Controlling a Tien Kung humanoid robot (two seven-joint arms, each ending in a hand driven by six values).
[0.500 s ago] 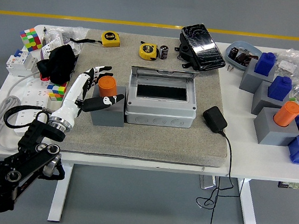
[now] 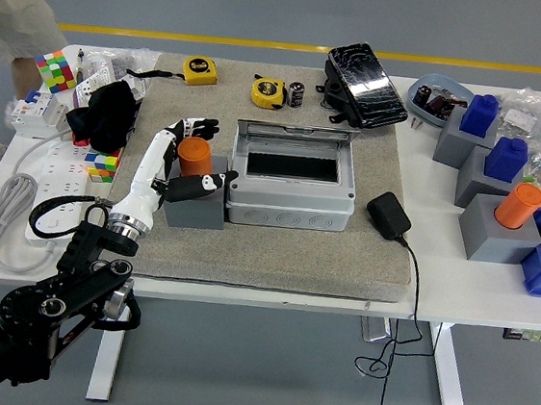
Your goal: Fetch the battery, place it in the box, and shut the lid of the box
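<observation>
The left hand (image 2: 186, 155) has edged rightward since a moment ago, fingers spread around the orange battery (image 2: 194, 155), not yet gripping, so the fetch is close.

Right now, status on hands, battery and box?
Left hand open around orange battery in its grey holder, not gripping. Right hand not in view. Box open, lid up, nothing blocking.
</observation>
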